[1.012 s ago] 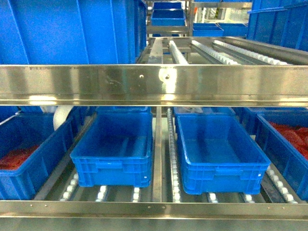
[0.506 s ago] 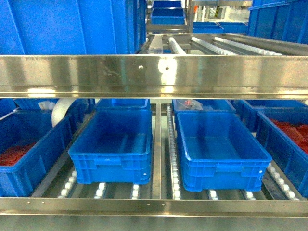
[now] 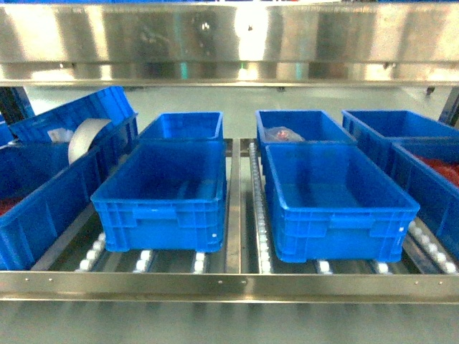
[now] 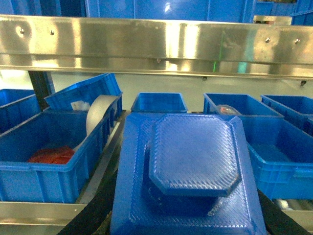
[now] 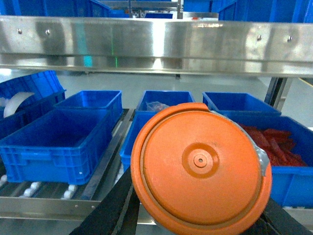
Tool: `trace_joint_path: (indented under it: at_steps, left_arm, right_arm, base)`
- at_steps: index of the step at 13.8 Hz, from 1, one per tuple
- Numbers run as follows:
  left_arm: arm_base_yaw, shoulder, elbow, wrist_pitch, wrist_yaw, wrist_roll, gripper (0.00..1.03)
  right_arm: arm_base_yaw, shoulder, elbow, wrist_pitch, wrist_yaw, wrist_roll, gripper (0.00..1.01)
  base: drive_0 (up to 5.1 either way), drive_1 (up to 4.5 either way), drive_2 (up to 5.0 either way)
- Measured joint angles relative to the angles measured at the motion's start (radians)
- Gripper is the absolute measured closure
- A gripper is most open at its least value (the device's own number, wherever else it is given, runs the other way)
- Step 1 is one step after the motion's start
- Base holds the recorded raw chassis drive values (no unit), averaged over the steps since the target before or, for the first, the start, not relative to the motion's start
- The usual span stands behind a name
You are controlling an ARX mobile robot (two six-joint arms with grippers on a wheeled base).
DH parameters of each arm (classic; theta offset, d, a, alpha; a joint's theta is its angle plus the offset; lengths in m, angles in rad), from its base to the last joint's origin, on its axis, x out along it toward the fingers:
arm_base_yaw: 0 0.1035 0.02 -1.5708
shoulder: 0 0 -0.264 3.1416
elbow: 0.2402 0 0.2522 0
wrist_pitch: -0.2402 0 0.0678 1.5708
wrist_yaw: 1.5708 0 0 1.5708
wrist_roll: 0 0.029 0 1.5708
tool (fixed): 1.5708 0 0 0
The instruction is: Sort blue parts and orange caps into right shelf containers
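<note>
Two things are carried in front of the wrist cameras, and we judge that this is why they fill those views: each arm brings its piece toward the shelf for sorting. The left gripper (image 4: 183, 219) pinches the blue part (image 4: 193, 161), a square ribbed block with an eight-sided raised top; only its dark fingers (image 4: 93, 215) show at the lower edges. The right gripper (image 5: 195, 218) is closed under the orange cap (image 5: 200, 169), a round lid with its flat face toward the camera. Our landmark is the wide empty crate (image 3: 344, 208), which stands at the front of the roller shelf. To the left of it, across the divider rail (image 3: 233, 208), stands a second empty crate (image 3: 158, 205). Behind it is a smaller crate (image 3: 287, 116) with a clear bag (image 3: 281, 134) inside. To the right of it is a crate of red pieces (image 3: 439, 169), and far to the left of it a level crate holds a white roll (image 3: 84, 137). In the head view neither arm appears, so both pieces are not yet over the landmark crate. Compared with one second ago, the steel beam (image 3: 229, 43) has risen to the top of the head view and the upper shelf is gone from sight. The camera looks lower now, the rear crates show fully, and the crates themselves seem not to have shifted.
</note>
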Motion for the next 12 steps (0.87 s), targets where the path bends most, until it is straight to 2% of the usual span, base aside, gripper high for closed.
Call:
trace_joint_path:
  at_steps: [12]
  left_arm:
    - [0.000,0.000,0.000,0.000,0.001,0.000,0.60]
  right_arm:
    - [0.000,0.000,0.000,0.001,0.000,0.005,0.57]
  base:
    - [0.0,0.00,0.0]
